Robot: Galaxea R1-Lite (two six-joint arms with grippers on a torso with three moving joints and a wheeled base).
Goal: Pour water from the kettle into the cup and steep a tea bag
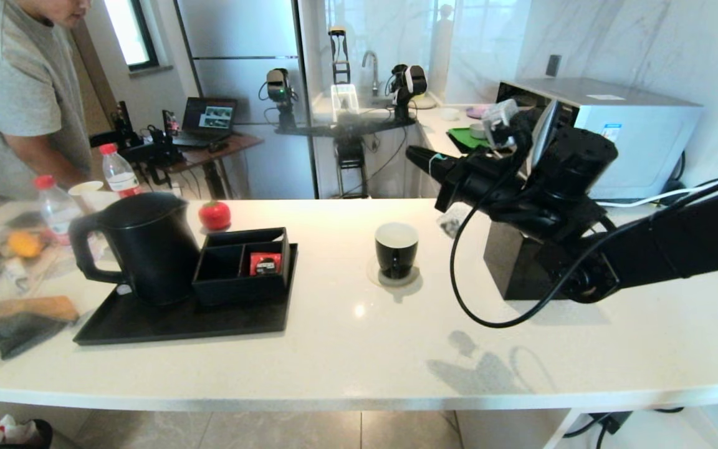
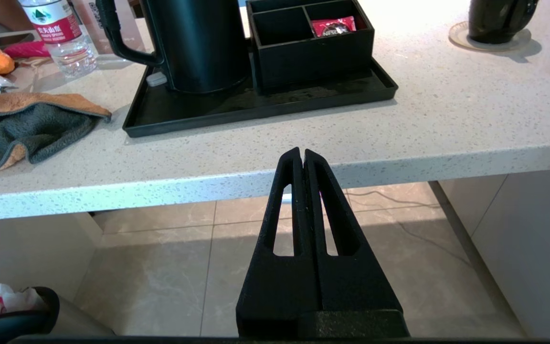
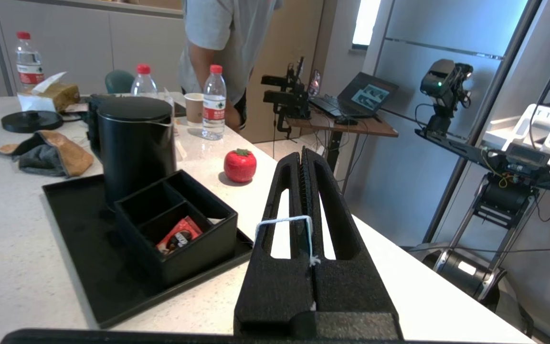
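Jaws of the right gripper [image 3: 303, 155] are pressed together with no gap. The tea bag's white string [image 3: 284, 221] is looped over one finger and pinched in the seam. What we take for the tea bag [image 1: 454, 219] hangs below the jaws as a greyish pouch, clear of the table [image 1: 359, 349].

The cup [image 1: 396, 249] stands on a coaster [image 1: 396, 277], below the jaws and a little to the robot's left of the hanging pouch. We cannot tell whether it holds water.

Step in hand, as we judge it: carry the bag over the cup and lower it in.
- Move left until the pouch hangs over the white interior.
- Descend slowly so the swing dies out.
- Keep the jaws tight on the string; the bag is light and will snag on the rim if it comes in off-centre.

The kettle [image 1: 147, 246] is farther to the left of the jaws, on the tray [image 1: 178, 324], touching the organiser [image 1: 244, 265].

The left gripper [image 2: 302, 154] is parked higher than the table top, out past the table edge, its jaws fully closed on nothing.

Counts:
- kettle 1
- cup 1
- tea bag 1
- coaster 1
- tray 1
- organiser 1, holding 1 red sachet [image 3: 179, 234]
- red-capped bottles [image 3: 214, 100] 3
- paper cup [image 3: 194, 107] 1
- red tomato-shaped pot [image 3: 240, 165] 1
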